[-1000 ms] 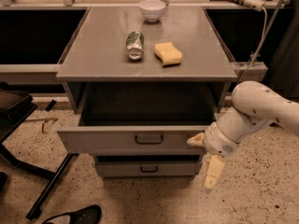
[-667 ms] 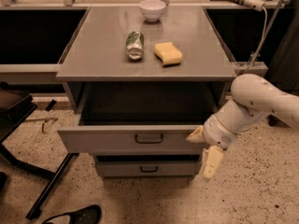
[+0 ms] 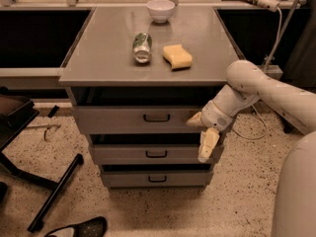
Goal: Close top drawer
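Note:
The top drawer point(image 3: 118, 119) is a grey front panel with a small dark loop handle, just under the grey cabinet top point(image 3: 98, 58). It is pushed in almost fully, and only a dark slit shows above its front. My gripper point(image 3: 198, 138) is at the right end of that front panel and is open. One cream finger point(image 3: 194, 119) points left against the panel's right end. The other finger point(image 3: 208, 143) hangs down in front of the middle drawer point(image 3: 128, 153).
A white bowl point(image 3: 161, 9), a tipped can point(image 3: 142, 47) and a yellow sponge point(image 3: 177, 56) sit on the cabinet top. The bottom drawer point(image 3: 128, 178) is below. A dark chair base point(image 3: 52, 195) and a shoe point(image 3: 79, 228) lie on the floor at left. A cable point(image 3: 249, 132) trails at right.
The top drawer has gone from pulled far out to almost fully pushed in. My gripper and arm moved with its front towards the cabinet.

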You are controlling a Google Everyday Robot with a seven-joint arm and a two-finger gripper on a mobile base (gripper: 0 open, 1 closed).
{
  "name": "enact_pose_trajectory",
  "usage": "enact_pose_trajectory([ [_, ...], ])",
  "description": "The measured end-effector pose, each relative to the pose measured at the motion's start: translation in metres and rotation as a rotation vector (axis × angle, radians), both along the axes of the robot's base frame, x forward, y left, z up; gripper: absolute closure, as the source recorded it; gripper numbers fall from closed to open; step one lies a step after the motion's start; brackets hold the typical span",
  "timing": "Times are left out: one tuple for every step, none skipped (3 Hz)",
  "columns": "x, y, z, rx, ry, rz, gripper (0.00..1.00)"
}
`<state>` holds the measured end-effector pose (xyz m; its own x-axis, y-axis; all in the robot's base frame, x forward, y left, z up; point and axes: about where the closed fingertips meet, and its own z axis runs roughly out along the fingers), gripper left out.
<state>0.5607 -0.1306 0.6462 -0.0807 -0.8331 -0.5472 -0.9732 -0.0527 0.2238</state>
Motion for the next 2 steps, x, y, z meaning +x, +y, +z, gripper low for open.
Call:
enact_pose_trajectory([
  [0.0,0.0,0.0,0.0,0.0,0.0,0.0],
  [-0.0006,-0.004,0.001,-0.018,-0.032,-0.04,0.0],
])
